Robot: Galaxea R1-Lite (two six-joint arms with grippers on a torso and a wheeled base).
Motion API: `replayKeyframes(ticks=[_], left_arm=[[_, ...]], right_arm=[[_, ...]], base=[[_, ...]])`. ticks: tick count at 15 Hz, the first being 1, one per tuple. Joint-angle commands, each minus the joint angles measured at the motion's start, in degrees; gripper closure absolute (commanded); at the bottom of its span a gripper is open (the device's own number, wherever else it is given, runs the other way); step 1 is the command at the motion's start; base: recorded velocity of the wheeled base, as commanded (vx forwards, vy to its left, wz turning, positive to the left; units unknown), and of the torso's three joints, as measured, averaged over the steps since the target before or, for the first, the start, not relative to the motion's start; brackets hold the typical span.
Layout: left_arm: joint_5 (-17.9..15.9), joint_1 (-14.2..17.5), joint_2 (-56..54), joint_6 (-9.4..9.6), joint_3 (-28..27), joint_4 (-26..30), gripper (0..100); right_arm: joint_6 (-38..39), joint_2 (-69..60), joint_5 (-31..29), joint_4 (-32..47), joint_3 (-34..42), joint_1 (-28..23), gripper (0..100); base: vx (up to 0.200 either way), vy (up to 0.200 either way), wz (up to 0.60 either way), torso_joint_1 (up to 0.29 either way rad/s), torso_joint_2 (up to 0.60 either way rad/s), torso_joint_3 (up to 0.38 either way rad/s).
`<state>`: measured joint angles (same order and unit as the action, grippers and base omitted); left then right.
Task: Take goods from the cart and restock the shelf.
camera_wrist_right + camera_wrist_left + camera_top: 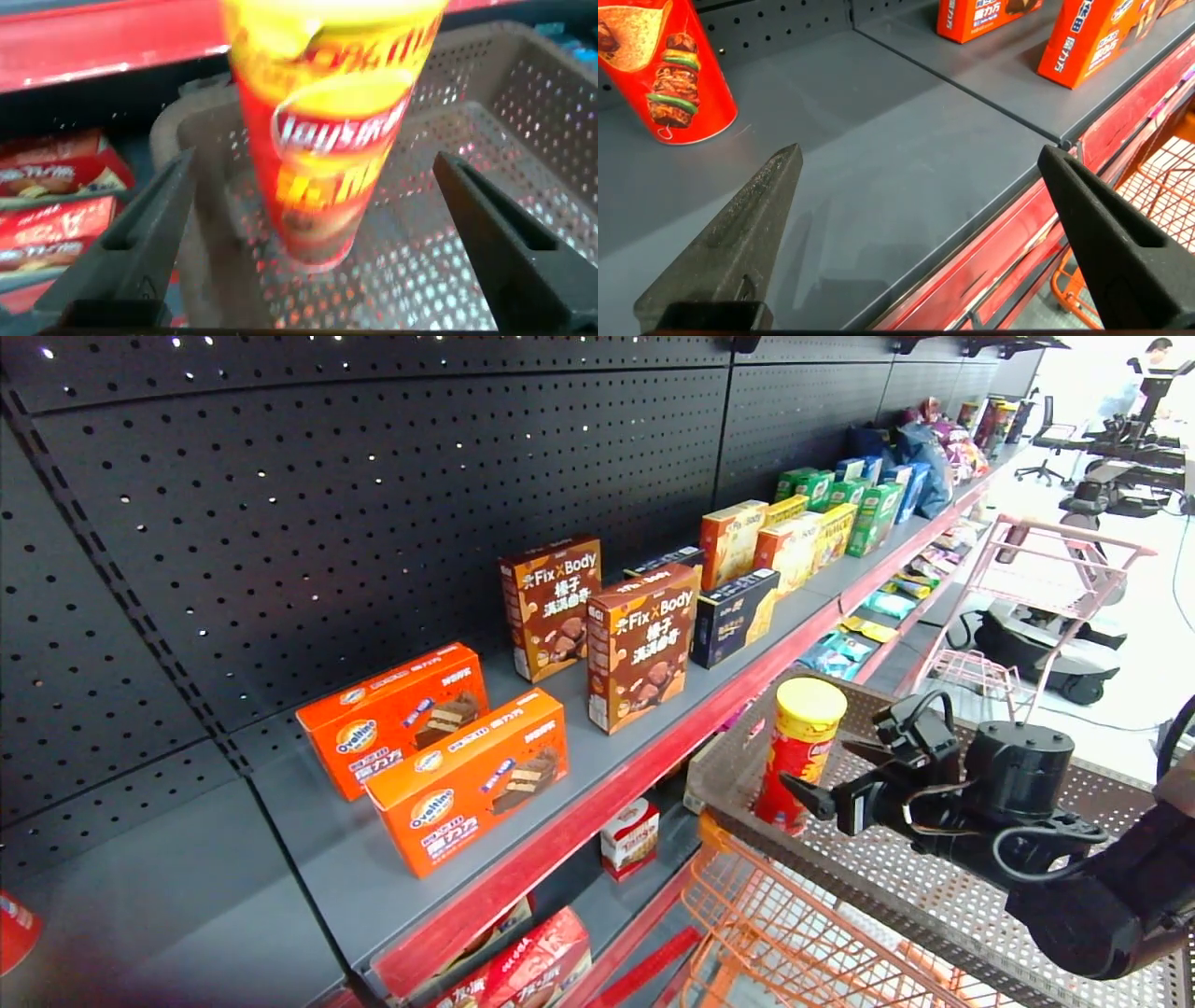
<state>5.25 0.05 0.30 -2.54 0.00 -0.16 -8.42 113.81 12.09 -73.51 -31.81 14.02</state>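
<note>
Grey metal shelf [308,859] boards run along a black wall full of little holes. Flat orange boxes [467,779] and tall brown boxes [642,649] stand on the shelf, well away from the right hand [826,773]. That hand is low over the brown cart tray [709,761]. Its two fingers are apart. The chip can [798,747] stands upright in the tray, just ahead of the hand.

From the left wrist, the left hand [915,215] hangs over a bare, smooth part of the shelf. Its fingers are wide apart and hold nothing. A red tube [668,75] with food pictures on it stands ahead of one finger. The orange boxes are farther ahead.

From the right wrist, the chip can sits between the two dark fingers, with a gap on each side. It is not gripped yet.

The can is tall, thin and round, and its skin looks shiny and slippery. The tray floor is hard and full of holes. I think a bump from one finger could knock the can over. A weak squeeze could let it slide out. A hard squeeze might dent it. On the way up, it could hit the red shelf edge.
</note>
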Motion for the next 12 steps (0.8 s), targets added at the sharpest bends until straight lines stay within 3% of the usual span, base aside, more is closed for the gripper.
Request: replayKeyframes(ticks=[1,12], left_arm=[[0.0,0.0,0.0,-0.01,0.0,0.0,0],[0.0,0.0,0.0,-0.01,0.0,0.0,0]], right_arm=[[0.0,2.6,0.0,-0.1,-2.6,-0.2,0],[0.0,9.8,0.0,-2.5,-12.6,2.4,0]], base=[[0.0,0.0,0.0,0.0,0.0,0.0],[0.0,0.0,0.0,0.0,0.0,0.0]])
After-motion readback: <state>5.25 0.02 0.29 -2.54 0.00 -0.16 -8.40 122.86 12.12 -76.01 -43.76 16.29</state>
